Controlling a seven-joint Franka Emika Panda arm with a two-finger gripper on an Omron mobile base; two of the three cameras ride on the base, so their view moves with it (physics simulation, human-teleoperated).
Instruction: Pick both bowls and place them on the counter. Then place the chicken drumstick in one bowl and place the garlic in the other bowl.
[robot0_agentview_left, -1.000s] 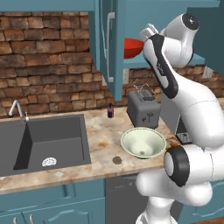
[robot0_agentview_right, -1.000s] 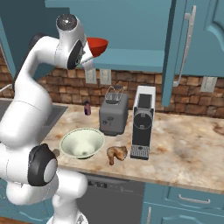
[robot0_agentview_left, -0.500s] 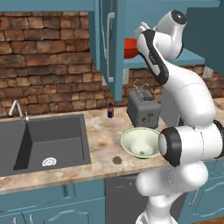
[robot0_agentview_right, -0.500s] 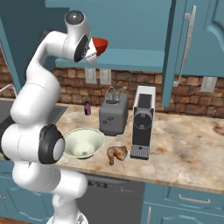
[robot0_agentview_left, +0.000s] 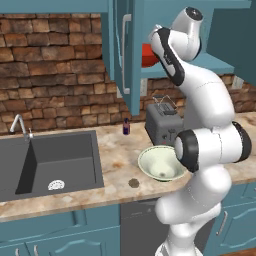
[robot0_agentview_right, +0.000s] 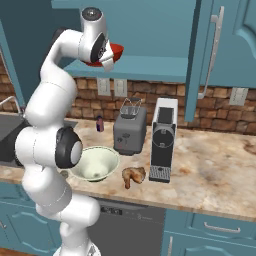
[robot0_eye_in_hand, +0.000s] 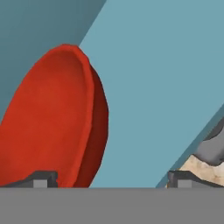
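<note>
The glossy red bowl (robot0_eye_in_hand: 52, 118) stands on the open cabinet's shelf (robot0_agentview_right: 150, 67), above the counter (robot0_agentview_right: 215, 170). It also shows as the red bowl (robot0_agentview_left: 148, 55) and the red bowl (robot0_agentview_right: 117, 49). My gripper (robot0_eye_in_hand: 113, 179) is open right at it, with the bowl's rim and wall between the wide-spread fingertips (robot0_eye_in_hand: 41, 178). The pale cream-green bowl (robot0_agentview_left: 161, 164) sits on the counter in front of the toaster. A golden-brown chicken drumstick (robot0_agentview_right: 133, 175) lies beside that bowl (robot0_agentview_right: 95, 164). The small greyish garlic (robot0_agentview_left: 133, 183) rests near the counter's front edge.
A grey toaster (robot0_agentview_right: 130, 131) and a coffee machine (robot0_agentview_right: 164, 140) stand behind the bowl and the drumstick. A small purple bottle (robot0_agentview_left: 126, 127) is by the brick wall. The sink (robot0_agentview_left: 50, 160) with its faucet (robot0_agentview_left: 20, 125) lies left. The open cabinet door (robot0_agentview_left: 127, 50) hangs beside the shelf.
The arm has stretched upward and the hand has moved in toward the red bowl on the shelf. The bowl and the things on the counter have stayed put.
</note>
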